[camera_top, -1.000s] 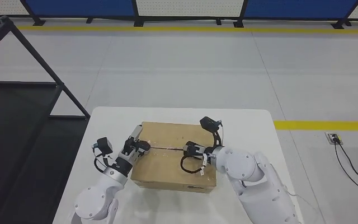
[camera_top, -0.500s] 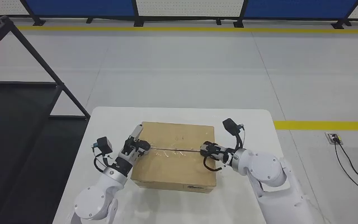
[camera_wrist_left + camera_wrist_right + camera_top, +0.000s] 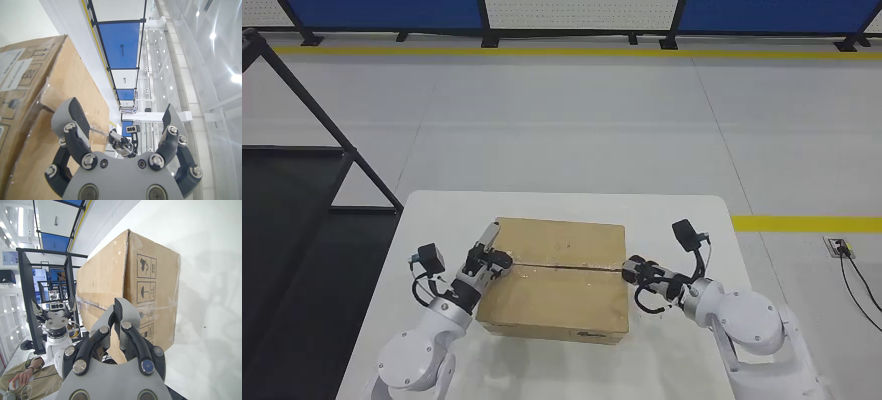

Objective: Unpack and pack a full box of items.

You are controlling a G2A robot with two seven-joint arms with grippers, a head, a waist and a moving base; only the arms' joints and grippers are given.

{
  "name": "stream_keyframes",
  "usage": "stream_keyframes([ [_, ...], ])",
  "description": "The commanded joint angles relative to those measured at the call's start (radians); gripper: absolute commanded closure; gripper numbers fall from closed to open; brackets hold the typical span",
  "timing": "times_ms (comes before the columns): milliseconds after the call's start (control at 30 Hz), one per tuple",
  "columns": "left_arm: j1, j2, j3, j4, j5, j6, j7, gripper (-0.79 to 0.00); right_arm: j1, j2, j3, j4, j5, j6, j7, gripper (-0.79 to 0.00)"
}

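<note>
Grey flooring point(image 3: 562, 120) is seen beyond the work surface, crossed by yellow floor lines point(image 3: 542, 50) and closed off at the far end by blue and white partition panels point(image 3: 382, 12). A black metal frame point(image 3: 302, 110) is set to the left of the table. The white rectangular table point(image 3: 672, 215) carries a closed brown cardboard box point(image 3: 557, 290), which is placed near the middle of the top, with bare white surface left on every side. A strip of clear tape point(image 3: 562, 266) is run along the seam between the box's two top flaps, from the left end to the right.

The left gripper point(image 3: 121, 106) is held at the left end of that seam. Its fingers are spread wide, and one pad point(image 3: 78, 115) is laid against the box's edge by the tape. The right gripper point(image 3: 115, 308) is positioned just off the right end of the box, level with the seam, its fingers pressed together. Whether anything is pinched between them cannot be told.
</note>
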Motion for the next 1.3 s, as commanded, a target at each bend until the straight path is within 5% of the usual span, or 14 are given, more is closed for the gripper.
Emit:
stream_keyframes([
  [0, -0.002, 0.0, 0.002, 0.0, 0.0, 0.001, 0.001, -0.785, -0.008, 0.003, 0.004, -0.004, -0.002, 0.004, -0.005, 0.0],
  [633, -0.007, -0.001, 0.001, -0.002, 0.002, 0.014, 0.008, -0.785, -0.012, 0.023, -0.009, 0.013, 0.009, -0.003, -0.023, 0.0],
  [767, -0.006, -0.001, -0.009, -0.015, -0.006, 0.002, 0.017, -0.785, -0.037, 0.023, 0.016, -0.023, 0.053, -0.008, -0.101, 0.0],
  [967, 0.026, 0.0, -0.063, -0.069, -0.035, -0.04, 0.054, -0.785, -0.107, 0.021, 0.045, -0.108, 0.15, -0.103, -0.209, 0.0],
  [1267, 0.139, 0.005, -0.215, -0.121, -0.092, -0.091, 0.114, -0.785, -0.056, 0.02, -0.055, -0.098, 0.165, -0.121, -0.152, 0.0],
])
